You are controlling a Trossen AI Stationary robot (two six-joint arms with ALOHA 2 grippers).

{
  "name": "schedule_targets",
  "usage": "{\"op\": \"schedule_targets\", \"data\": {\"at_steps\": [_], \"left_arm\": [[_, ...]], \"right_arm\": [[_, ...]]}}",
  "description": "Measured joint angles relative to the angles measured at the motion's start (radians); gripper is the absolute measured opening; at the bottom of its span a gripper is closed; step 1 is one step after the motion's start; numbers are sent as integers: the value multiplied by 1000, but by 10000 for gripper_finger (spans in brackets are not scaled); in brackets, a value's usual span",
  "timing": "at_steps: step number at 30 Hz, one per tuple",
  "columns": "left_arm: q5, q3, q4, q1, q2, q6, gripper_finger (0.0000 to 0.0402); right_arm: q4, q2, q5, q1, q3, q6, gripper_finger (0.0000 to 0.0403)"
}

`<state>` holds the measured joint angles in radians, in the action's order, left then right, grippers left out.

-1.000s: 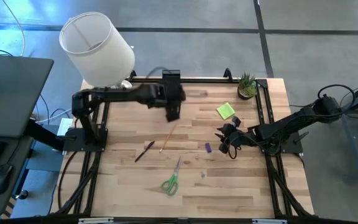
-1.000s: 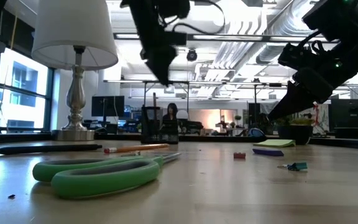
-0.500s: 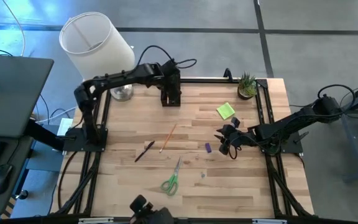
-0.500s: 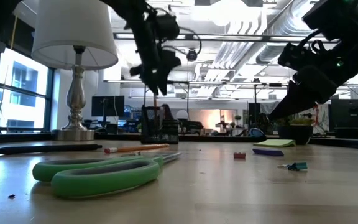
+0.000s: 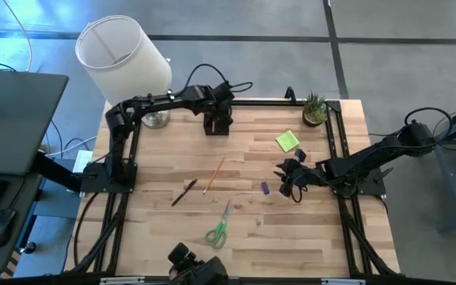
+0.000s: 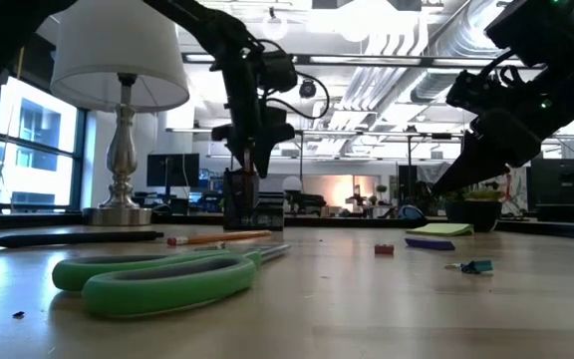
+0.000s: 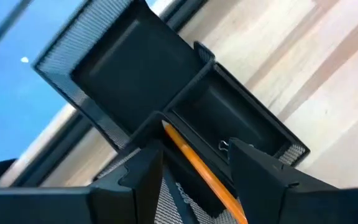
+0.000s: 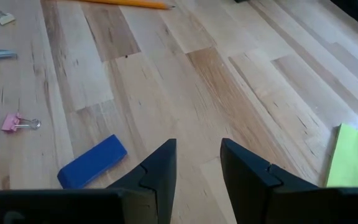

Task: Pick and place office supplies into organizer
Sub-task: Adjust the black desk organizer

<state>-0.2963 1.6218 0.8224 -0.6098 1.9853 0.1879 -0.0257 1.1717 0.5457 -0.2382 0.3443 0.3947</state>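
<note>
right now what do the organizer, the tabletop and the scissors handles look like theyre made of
Organizer: likely black metal mesh, matte; fine perforated weave shows along its walls.
Tabletop: light wood planks with visible grain and seams, satin finish.
Scissors handles: probably green plastic or rubber, smooth with a soft sheen.

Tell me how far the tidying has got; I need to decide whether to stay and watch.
Done: an orange pencil and a small clip lie in the organizer. In hand: nothing; the left gripper is part open over a compartment. Left on the table: another pencil, a pen, the scissors, the sticky-note pad and the small purple block. The right gripper waits open near the block.
</note>
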Motion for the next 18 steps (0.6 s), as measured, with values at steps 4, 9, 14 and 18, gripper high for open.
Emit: {"op": "schedule_targets", "data": {"at_steps": [4, 9, 14, 18], "left_arm": [[-14, 0, 11, 0, 9, -6, 167], [-6, 0, 16, 1, 39, -41, 140], [-5, 0, 17, 1, 62, -112, 78], [1, 2, 12, 1, 62, -165, 18]], "right_arm": [[0, 0, 0, 0, 0, 2, 117], [0, 0, 0, 0, 0, 5, 117], [4, 0, 0, 0, 0, 8, 117], [8, 0, 3, 0, 0, 8, 117]]}}
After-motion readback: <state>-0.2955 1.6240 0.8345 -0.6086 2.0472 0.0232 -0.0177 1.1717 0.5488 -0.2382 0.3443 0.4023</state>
